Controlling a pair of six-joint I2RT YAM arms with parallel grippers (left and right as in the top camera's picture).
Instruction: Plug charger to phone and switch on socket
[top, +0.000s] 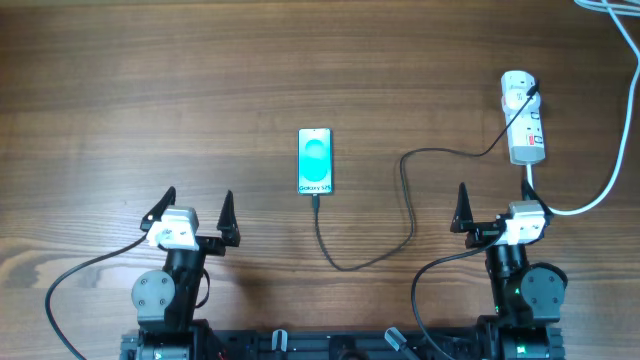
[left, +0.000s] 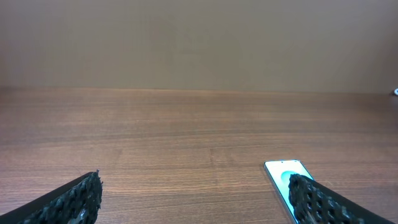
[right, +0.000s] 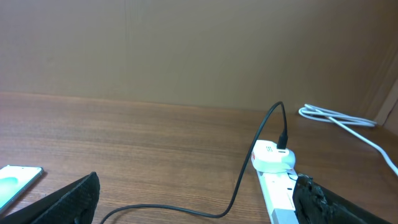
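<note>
The phone lies flat mid-table, its cyan screen lit. It also shows in the left wrist view and at the left edge of the right wrist view. The thin black charger cable runs from the phone's near end, curls right and goes up to a white adapter on the socket. The socket also shows in the right wrist view, with the cable beside it. My left gripper is open and empty, left of the phone. My right gripper is open and empty, just near of the socket.
A thick white cord loops from the socket's near end along the right edge to the back right corner, also seen in the right wrist view. The wooden table spreads to the left.
</note>
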